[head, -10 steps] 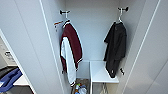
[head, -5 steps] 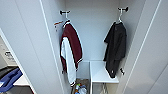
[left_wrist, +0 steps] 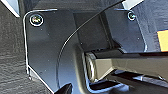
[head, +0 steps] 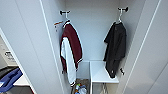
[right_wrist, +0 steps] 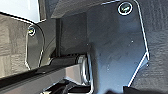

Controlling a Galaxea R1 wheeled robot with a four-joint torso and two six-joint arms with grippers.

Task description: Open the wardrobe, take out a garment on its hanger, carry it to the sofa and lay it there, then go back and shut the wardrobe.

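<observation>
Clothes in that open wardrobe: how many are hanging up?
2. A maroon jacket with white sleeves hangs on the left hook; the black garment hangs on its hanger from the right hook, above a white shelf. Others could be hidden behind the doors.

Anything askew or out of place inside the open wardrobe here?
Mostly tidy. The black garment hangs lopsided on its hanger, bunched with one side drooping over the white shelf. Some colourful clutter lies on the wardrobe floor below the maroon jacket, too blurred to identify.
</observation>
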